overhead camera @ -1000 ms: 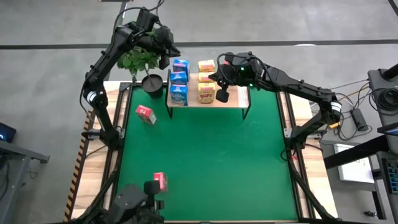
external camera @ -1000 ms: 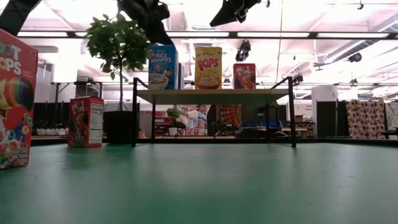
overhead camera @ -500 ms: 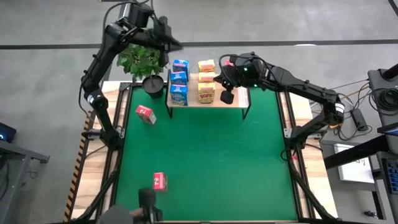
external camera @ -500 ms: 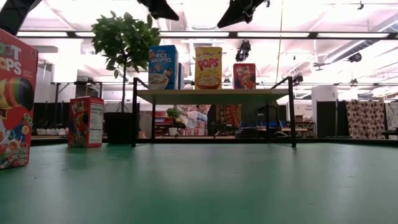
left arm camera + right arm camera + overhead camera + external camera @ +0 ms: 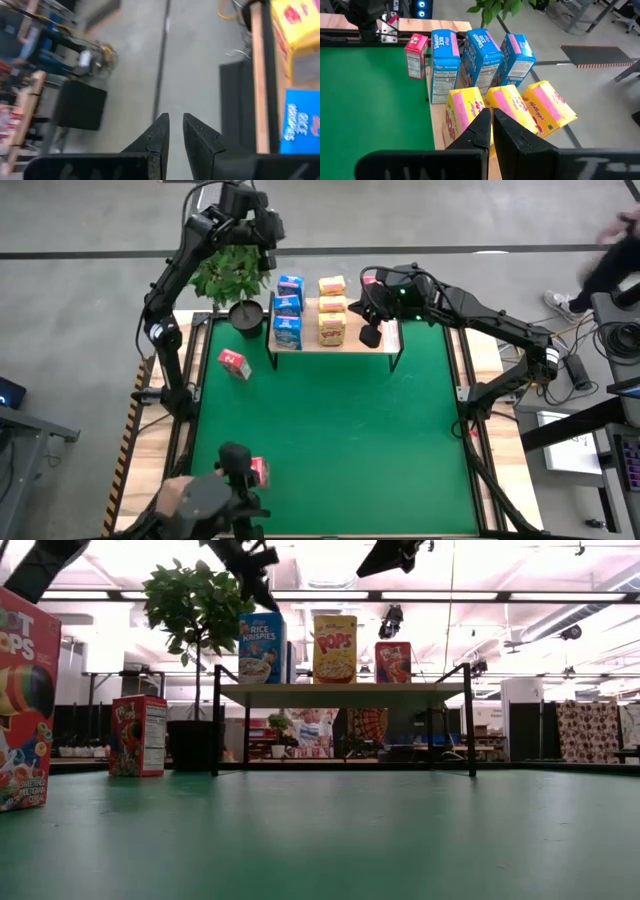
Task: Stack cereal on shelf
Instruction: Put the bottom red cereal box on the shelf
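Note:
The wooden shelf (image 5: 385, 338) stands at the far middle of the green mat. Three blue cereal boxes (image 5: 288, 308) and three yellow ones (image 5: 332, 312) stand on it. One red box (image 5: 393, 662) also stands on it, farther right. Two red boxes stand on the mat: one at the far left (image 5: 234, 364) and one at the near left (image 5: 257, 471). My right gripper (image 5: 369, 334) is shut and empty above the shelf's right part; it also shows in its wrist view (image 5: 491, 117). My left gripper (image 5: 266, 226) is shut and empty, high above the plant, past the shelf's far left; it also shows in its wrist view (image 5: 175, 125).
A potted plant (image 5: 232, 275) stands by the shelf's left end, under my left arm. A dark device (image 5: 215, 500) sits at the table's near left edge. A person (image 5: 618, 252) shows on the floor at the far right, off the table.
My left gripper has drawn up and away from the blue boxes, toward the table's far edge, to a spot above the plant. My right gripper has gone a little toward the table's right edge, above the shelf. The boxes have stayed where they were.

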Motion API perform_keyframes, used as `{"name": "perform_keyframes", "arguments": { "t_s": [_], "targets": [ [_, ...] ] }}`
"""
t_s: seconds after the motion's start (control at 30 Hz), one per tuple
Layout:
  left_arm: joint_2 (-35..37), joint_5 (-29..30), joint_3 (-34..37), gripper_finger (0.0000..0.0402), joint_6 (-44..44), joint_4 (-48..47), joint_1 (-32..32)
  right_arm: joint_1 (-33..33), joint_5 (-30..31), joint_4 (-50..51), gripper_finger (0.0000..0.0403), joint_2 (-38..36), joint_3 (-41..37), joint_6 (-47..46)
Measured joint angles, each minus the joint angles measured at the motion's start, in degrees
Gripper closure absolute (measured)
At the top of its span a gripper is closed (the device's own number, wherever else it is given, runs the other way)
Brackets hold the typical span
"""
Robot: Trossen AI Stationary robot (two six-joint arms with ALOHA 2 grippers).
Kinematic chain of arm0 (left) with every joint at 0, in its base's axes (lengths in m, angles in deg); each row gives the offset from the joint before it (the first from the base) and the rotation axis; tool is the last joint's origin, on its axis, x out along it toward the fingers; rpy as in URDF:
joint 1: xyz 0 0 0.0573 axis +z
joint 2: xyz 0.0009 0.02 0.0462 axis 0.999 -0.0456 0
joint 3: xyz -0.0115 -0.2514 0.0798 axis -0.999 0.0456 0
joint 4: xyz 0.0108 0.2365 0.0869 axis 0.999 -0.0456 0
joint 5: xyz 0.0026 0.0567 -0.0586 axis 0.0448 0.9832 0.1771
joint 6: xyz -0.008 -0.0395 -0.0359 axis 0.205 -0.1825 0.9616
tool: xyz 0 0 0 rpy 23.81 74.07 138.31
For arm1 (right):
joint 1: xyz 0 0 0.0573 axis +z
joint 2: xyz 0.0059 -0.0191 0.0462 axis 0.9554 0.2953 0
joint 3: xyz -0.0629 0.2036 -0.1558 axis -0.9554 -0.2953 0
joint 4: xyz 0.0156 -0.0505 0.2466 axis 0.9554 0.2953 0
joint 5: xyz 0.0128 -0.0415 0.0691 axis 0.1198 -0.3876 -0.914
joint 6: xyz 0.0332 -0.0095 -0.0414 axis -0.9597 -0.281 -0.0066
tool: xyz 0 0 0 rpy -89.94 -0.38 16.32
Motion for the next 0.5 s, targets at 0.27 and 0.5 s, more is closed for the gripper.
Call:
{"name": "perform_keyframes", "arguments": {
  "t_s": [0.27,0.5],
  "targets": [
    [-1.61,-8.24,0.02,0.0363,-0.9,-13.08,-0.51,0.13,-0.01,1.39,0.0394,0.04,-0.24,-1.69],
    [-2.77,-10.41,0.02,0.0363,2.16,-16.55,-2.68,0.26,0.0,1.56,0.0394,0.07,-0.24,-1.69]
  ]
}}
